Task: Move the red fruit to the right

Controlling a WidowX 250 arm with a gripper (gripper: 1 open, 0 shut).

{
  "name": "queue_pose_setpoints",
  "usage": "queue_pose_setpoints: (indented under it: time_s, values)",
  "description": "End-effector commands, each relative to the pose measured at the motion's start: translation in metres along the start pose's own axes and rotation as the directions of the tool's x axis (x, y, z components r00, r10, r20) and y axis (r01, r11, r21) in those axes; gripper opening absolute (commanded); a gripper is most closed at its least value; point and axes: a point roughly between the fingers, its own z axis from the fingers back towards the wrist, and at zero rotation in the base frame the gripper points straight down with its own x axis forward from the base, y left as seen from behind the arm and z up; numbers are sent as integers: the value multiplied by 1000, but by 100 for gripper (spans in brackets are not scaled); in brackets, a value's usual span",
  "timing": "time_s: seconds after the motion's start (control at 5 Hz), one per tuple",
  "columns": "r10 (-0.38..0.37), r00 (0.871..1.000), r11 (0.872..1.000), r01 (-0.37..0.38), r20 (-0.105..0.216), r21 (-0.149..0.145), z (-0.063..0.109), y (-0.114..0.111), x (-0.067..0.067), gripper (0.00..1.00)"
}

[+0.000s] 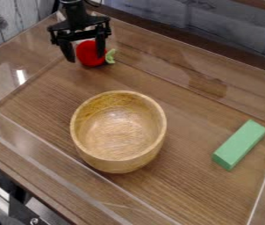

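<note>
currently red fruit (pixel 89 54) sits beyond wooden bowl (pixel 118 131), just bowl-ward of gripper (pixel 81 40), its fingers spread around or over it.

Black, matte-looking robot gripper (pixel 79 44), narrow upper body, two dark fingers (pixel 65 51) spreading wider below it. Outline angular, jointed. Small pale patches on the upper body. Finer detail, screws or lettering, too small to read at this size.

Wooden bowl (pixel 118 132), green block (pixel 239 145), table (pixel 199 97).
</note>
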Motion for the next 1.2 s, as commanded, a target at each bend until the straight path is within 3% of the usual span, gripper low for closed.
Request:
queue_pose_setpoints:
  time_s: [0.0, 0.8, 1.0]
  values:
    - [11, 999, 1000, -11, 49, -5, 11, 2, 8, 100]
    - [14, 997, 1000, -13, 70, -10, 12, -2, 5, 100]
    - [14, 997, 1000, -14, 70, -8, 9, -3, 5, 0]
